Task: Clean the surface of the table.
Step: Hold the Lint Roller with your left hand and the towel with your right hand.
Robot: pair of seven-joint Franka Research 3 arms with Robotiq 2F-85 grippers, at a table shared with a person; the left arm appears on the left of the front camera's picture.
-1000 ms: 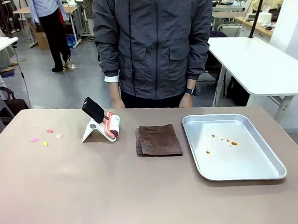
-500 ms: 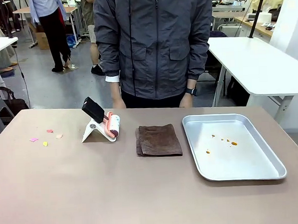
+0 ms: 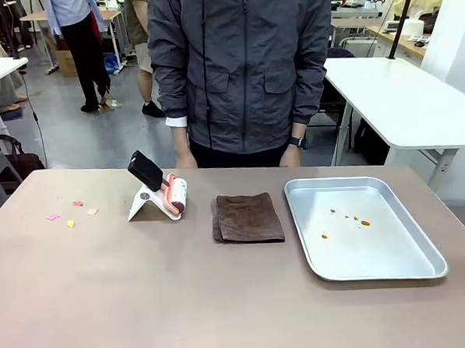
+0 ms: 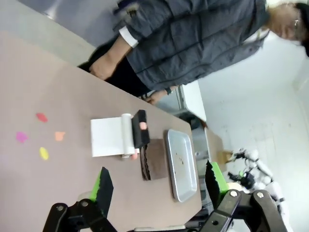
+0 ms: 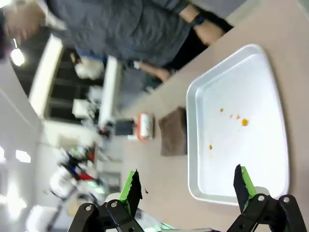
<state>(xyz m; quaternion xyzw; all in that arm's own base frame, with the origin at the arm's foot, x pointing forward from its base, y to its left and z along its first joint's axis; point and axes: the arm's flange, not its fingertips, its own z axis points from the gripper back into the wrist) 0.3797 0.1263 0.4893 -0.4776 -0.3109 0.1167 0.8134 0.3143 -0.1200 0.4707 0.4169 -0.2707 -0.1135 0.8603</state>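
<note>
The brownish-taupe table (image 3: 146, 303) carries several small coloured paper scraps (image 3: 69, 214) at its left. A lint roller (image 3: 171, 194) with a black handle leans on a white stand, and a folded brown cloth (image 3: 247, 218) lies beside it. In the left wrist view my left gripper (image 4: 159, 186) hangs open and empty high above the table (image 4: 29, 72), looking down on the scraps (image 4: 43, 137) and the roller (image 4: 131, 137). My right gripper (image 5: 187, 186) is open and empty too, off to the right of the silver tray (image 5: 260, 87).
A silver metal tray (image 3: 425, 269) with a few orange crumbs (image 3: 364, 223) sits at the table's right. A person in a grey jacket (image 3: 242, 64) stands at the far edge, hands low. White tables stand behind to the left and right.
A blurred green bit has come in at the far left edge of the front view. Nothing on the table has moved.
</note>
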